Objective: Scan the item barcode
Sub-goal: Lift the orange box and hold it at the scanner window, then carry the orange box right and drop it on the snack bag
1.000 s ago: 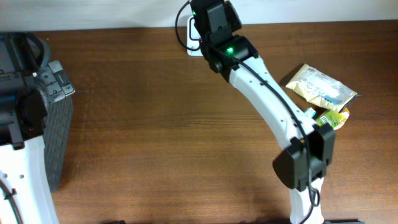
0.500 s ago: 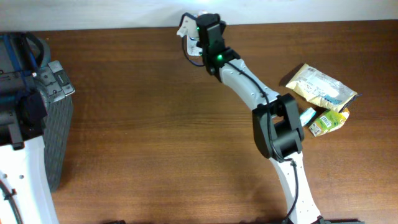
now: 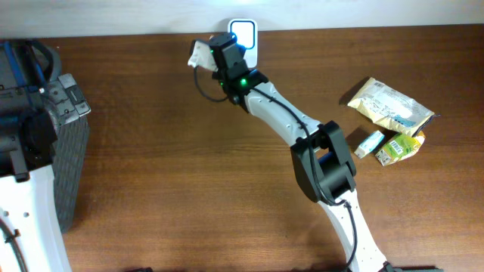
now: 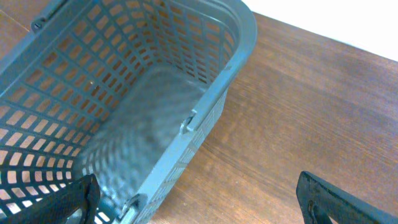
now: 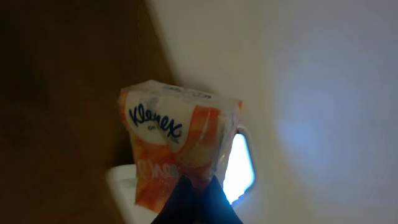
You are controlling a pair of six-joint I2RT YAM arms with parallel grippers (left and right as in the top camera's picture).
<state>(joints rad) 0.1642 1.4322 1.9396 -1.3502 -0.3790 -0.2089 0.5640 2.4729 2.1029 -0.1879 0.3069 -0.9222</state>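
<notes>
**Right gripper** (image 5: 196,198): shut, pinching the lower seam of a tissue pack (image 5: 177,140). The pack stands above the fingers, its printed face toward the wrist camera.

**Position:** from overhead the pack hangs just left of the scanner (image 3: 243,34), which sits at the far edge of the table (image 3: 151,151). The pack is beside the lit window, not over it.

**Judged handling:** light and soft, wrapped in slick film that crumples and slides. A hold on the seam leaves both faces bare for reading, but the pack may swing or droop. A grip across the short ends would steady it. No barcode shows on the face in view.

**Surroundings:** well right of the scanner lie a pale bag (image 3: 389,106) and a green packet (image 3: 401,146). Far left of it, the left gripper (image 4: 199,208) hangs wide open and empty by the rim of a grey basket (image 4: 124,93).
</notes>
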